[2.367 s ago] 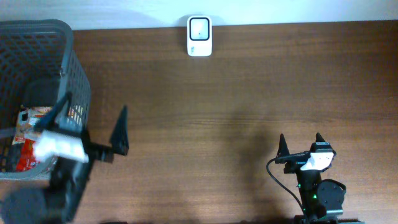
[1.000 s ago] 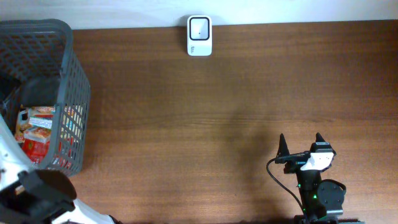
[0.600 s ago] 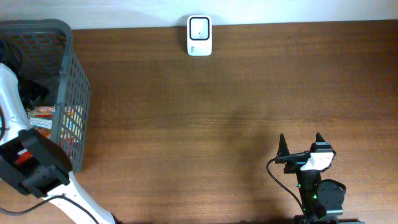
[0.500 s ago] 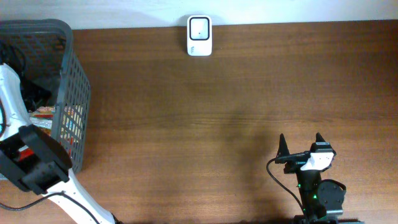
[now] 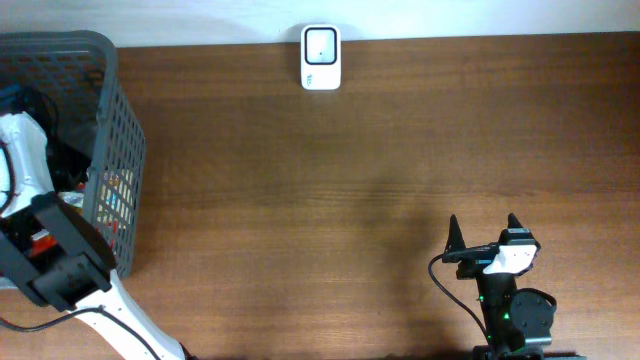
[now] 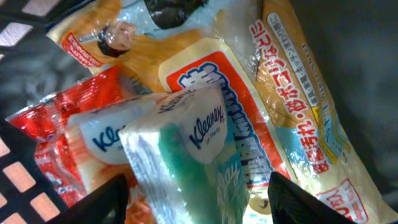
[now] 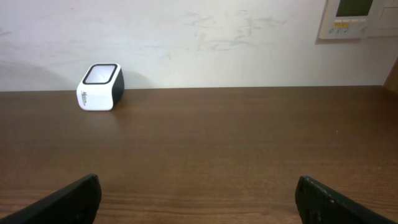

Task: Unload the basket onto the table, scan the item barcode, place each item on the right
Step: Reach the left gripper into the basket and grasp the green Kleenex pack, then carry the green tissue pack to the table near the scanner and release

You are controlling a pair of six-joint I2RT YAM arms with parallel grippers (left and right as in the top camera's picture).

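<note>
My left gripper (image 6: 196, 182) is down inside the grey mesh basket (image 5: 112, 120). Its two dark fingers stand open on either side of a Kleenex tissue pack (image 6: 186, 140), white and green, with small gaps at both sides. Under the pack lie an orange-and-white Kleenex tissue pack, a yellow bag with Japanese print (image 6: 298, 93) and a red packet (image 6: 46, 134). No barcode shows. The white scanner (image 5: 321, 58) stands at the table's back edge, also in the right wrist view (image 7: 99, 87). My right gripper (image 5: 484, 224) rests open at the front right, nothing between its fingers (image 7: 74, 199).
The basket fills the table's left end and its walls close in around my left arm (image 5: 30, 170). Brown tabletop (image 5: 330, 200) stretches between basket, scanner and right arm. A pale wall with a control panel (image 7: 357, 18) rises behind the scanner.
My left arm has moved left from above the basket's right edge and reached down into the basket. The right arm and the scanner have not moved.
</note>
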